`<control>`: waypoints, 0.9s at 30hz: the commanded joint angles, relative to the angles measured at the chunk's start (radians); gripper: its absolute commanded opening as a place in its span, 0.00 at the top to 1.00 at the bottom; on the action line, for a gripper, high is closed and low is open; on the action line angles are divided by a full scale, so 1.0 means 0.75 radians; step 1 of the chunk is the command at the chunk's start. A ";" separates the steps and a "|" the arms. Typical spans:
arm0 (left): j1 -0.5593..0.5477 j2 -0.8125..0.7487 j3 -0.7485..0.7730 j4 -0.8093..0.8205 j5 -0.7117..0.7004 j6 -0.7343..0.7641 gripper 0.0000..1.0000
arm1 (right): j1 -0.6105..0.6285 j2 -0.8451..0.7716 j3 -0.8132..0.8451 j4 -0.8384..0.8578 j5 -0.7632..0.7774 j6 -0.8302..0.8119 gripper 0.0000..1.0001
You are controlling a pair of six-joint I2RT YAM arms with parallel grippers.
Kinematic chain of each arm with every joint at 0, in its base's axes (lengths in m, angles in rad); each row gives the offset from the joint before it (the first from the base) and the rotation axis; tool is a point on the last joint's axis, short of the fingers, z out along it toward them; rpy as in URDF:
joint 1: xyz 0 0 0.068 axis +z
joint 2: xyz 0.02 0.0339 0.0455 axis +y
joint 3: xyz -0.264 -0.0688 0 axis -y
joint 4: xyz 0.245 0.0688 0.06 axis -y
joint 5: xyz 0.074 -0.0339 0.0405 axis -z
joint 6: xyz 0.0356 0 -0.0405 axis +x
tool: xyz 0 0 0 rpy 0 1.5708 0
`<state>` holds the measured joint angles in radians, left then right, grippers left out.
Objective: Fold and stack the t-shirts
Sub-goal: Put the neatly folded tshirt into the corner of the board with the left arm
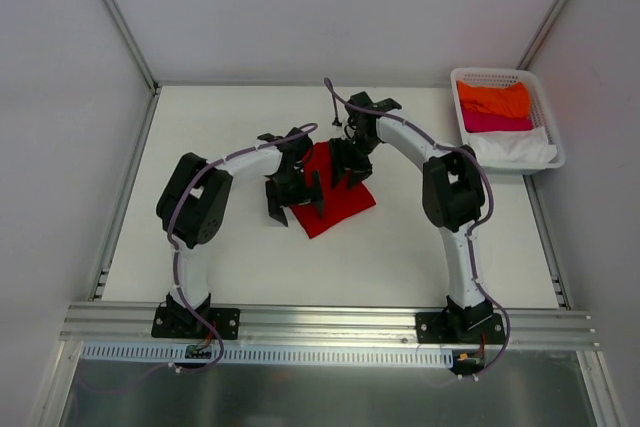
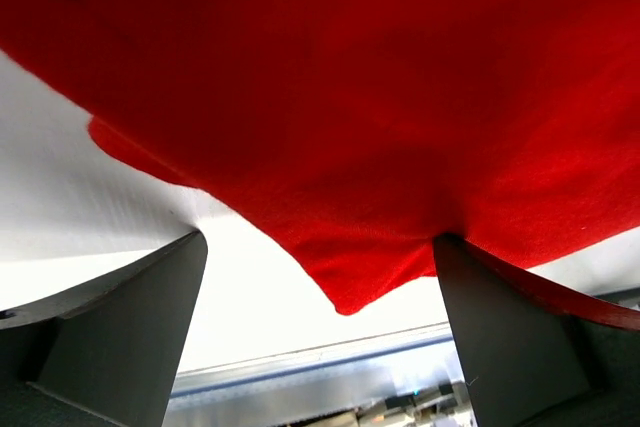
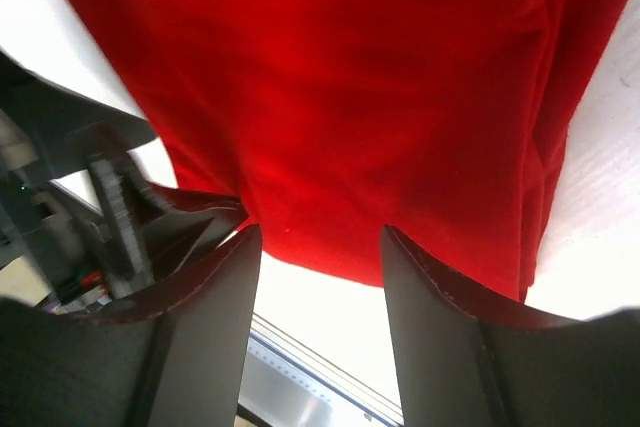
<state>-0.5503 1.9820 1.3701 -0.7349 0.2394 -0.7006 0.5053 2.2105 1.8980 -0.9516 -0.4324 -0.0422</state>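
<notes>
Red t-shirt (image 1: pixel 335 209) lies at the tips of the wide-spread left end effector (image 1: pixel 296 202) and half-spread right end effector (image 1: pixel 350 179).

The left arm (image 1: pixel 187 272) and right arm (image 1: pixel 460 257) are white tubes with big black joints, and each has a black base at its 6 o'clock end. A thin purple cable (image 1: pixel 489 192) runs along each one. The fingers (image 2: pixel 120 337) are flat, dark grey wedges.

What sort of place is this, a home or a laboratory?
Probably a robot lab cell: a white table walled by plain panels, left arm and right arm bolted to an aluminium rail.
</notes>
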 commanded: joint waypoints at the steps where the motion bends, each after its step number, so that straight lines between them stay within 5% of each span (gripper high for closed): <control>1: 0.004 -0.084 -0.015 0.078 -0.117 -0.005 0.01 | -0.005 0.012 0.012 -0.052 -0.031 -0.009 0.45; 13: 0.148 -0.480 -0.289 0.301 -0.002 0.053 0.01 | -0.074 -0.172 -0.072 -0.085 0.045 -0.081 0.45; 20: 0.267 -0.520 -0.466 0.472 0.067 0.010 0.01 | -0.217 -0.155 -0.119 -0.065 0.049 -0.042 0.45; 27: 0.357 -0.428 -0.585 0.794 0.327 -0.033 0.01 | -0.295 -0.159 -0.148 -0.065 0.000 -0.048 0.45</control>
<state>-0.3084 1.6375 0.9558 -0.2947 0.3683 -0.7002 0.2848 2.1345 1.8103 -0.9733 -0.3973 -0.0784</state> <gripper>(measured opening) 0.992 0.546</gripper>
